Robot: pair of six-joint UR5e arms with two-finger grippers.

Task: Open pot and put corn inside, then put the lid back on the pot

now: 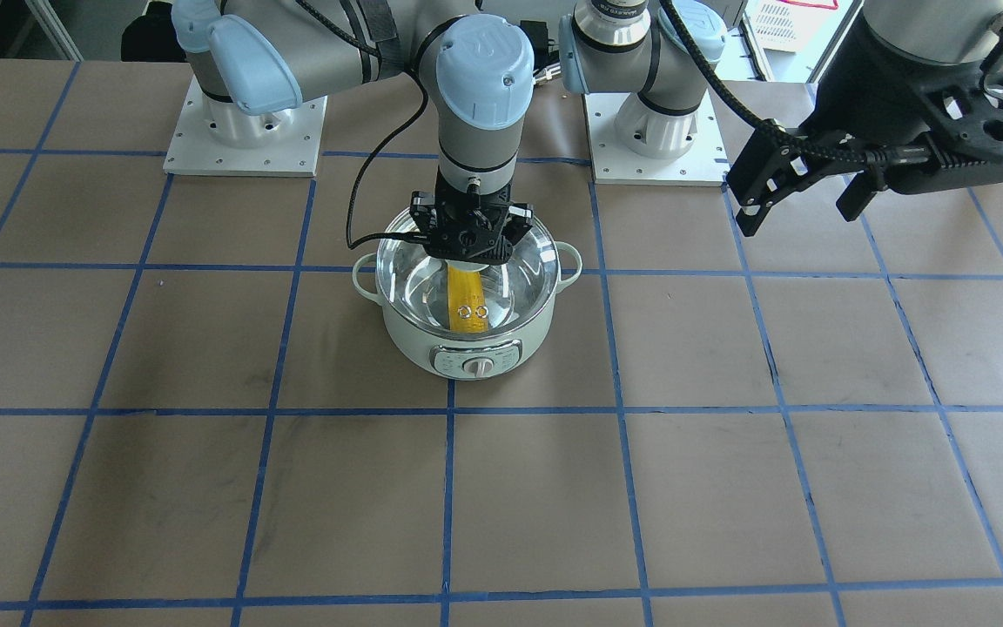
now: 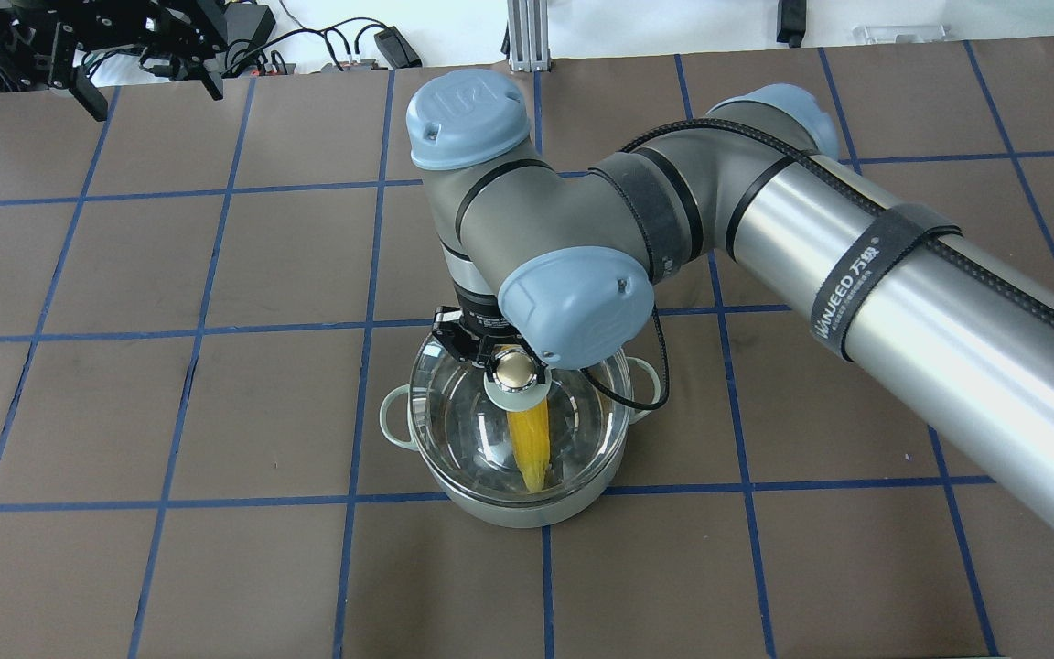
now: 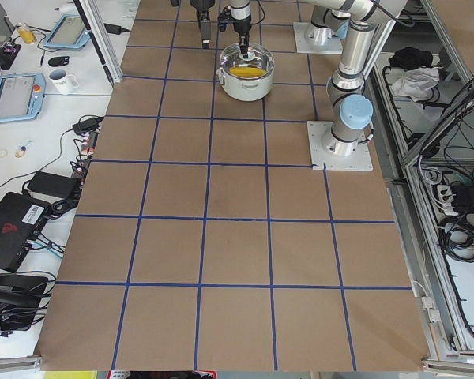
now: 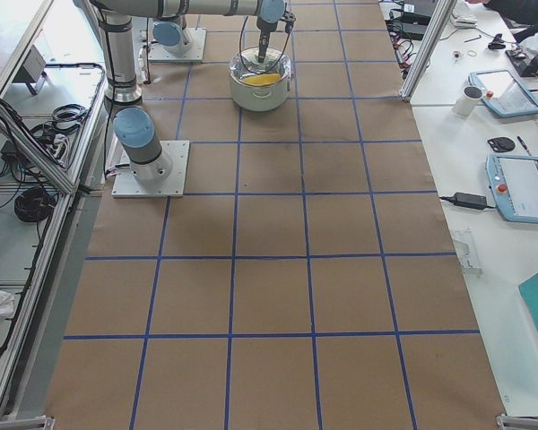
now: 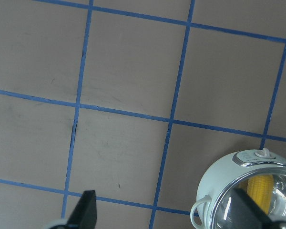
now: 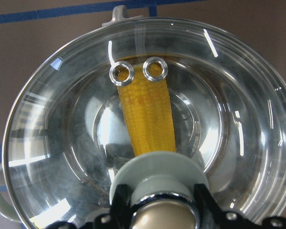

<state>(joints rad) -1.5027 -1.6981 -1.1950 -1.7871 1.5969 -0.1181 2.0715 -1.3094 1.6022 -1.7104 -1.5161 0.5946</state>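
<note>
The pale mint-green pot stands on the table with its dial panel facing away from the robot. The yellow corn lies inside it, seen through the glass in the right wrist view. The clear glass lid sits level on the pot's rim. My right gripper points straight down over the pot's centre. Its fingers stand on both sides of the gold-beige knob and are shut on it. My left gripper hangs open and empty in the air, far off to the robot's left of the pot.
The two arm base plates sit at the robot's side of the brown, blue-taped table. The right arm's forearm stretches over the table's right half. A desk with tablets and cables runs along the table's side opposite the robot.
</note>
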